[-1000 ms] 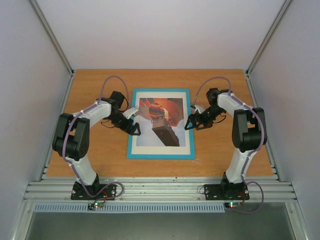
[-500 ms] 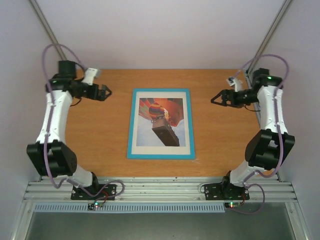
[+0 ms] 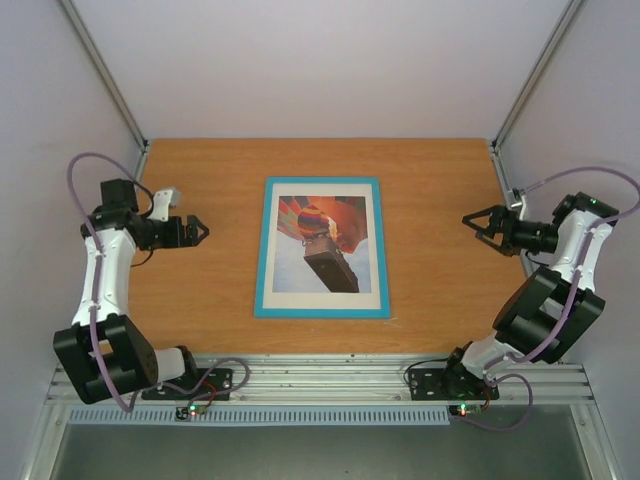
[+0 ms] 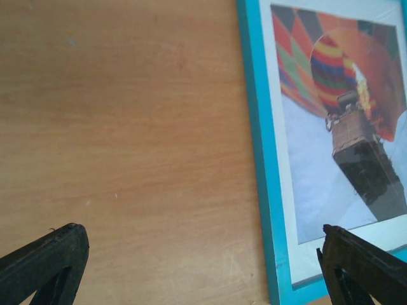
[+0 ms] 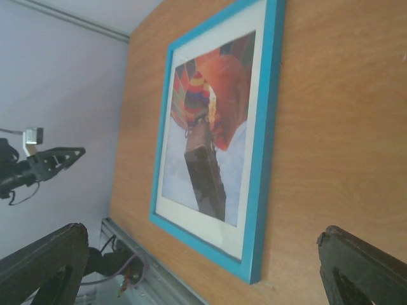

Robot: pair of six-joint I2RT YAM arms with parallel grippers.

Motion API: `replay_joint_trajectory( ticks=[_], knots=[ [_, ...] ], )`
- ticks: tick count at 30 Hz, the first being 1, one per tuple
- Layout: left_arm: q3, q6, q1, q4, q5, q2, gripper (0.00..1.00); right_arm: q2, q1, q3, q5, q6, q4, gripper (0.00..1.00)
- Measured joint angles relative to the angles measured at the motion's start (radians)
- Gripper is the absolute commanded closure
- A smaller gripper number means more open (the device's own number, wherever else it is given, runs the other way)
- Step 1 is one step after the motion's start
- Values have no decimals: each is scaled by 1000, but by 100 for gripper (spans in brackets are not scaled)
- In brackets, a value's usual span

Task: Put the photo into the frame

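Left pincer (image 3: 202,230): spread, empty, at left edge of desk (image 3: 205,300).
Right pincer (image 3: 473,226): spread, empty, by right edge.
Photo (image 3: 320,245): apparently inside frame (image 3: 262,272), mid-desk.

Orange-brown wood-grain bench (image 3: 440,300), softly and evenly lit. Boxed in by plain pale walls (image 3: 320,60) at back and both sides, with slanted metal posts (image 3: 103,72) at the back corners. Ribbed aluminium rail (image 3: 330,378) along the near edge, dull grey surface (image 3: 320,455) below.
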Motion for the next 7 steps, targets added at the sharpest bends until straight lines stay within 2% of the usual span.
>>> replay_joint_trajectory(
  ticks=[7],
  knots=[
    [-57, -9, 3, 37, -11, -7, 1, -27, -10, -158, -18, 11, 73, 1]
  ],
)
